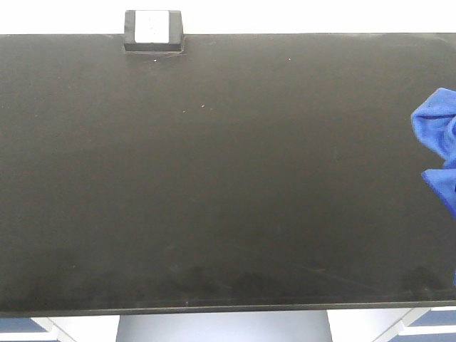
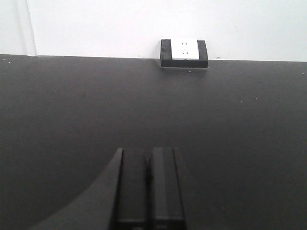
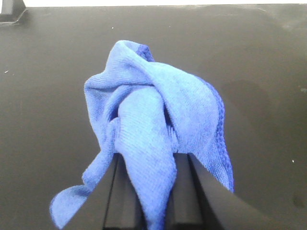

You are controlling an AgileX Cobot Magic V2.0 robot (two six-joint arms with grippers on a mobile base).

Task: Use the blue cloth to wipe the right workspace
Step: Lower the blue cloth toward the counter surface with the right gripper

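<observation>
Wide matte black lab benchtop (image 1: 214,178) fills the front view. Small black box with a pale grey face (image 1: 152,30) sits at the far edge, left of centre, against the white wall (image 2: 96,24). A few pale specks lie on the surface near the box.

Bright blue microfibre cloth (image 1: 438,142) is at the benchtop's right edge, about halfway between far and near edge, bunched and partly cut off by the frame there. In the right wrist view the cloth (image 3: 153,110) is crumpled into a tall lump with folds hanging down both sides. The right gripper (image 3: 151,160) has its jaws narrow, pinching the cloth's middle fold; dark fingers (image 3: 184,191) show either side of it. Cannot tell whether the hanging folds touch the benchtop. A corner of the box (image 3: 10,10) shows far off towards the far left.

Left gripper (image 2: 149,187) is held well above bare benchtop, pointing at the far edge, well apart from the box (image 2: 184,51). Jaws pressed together, nothing between them.
</observation>
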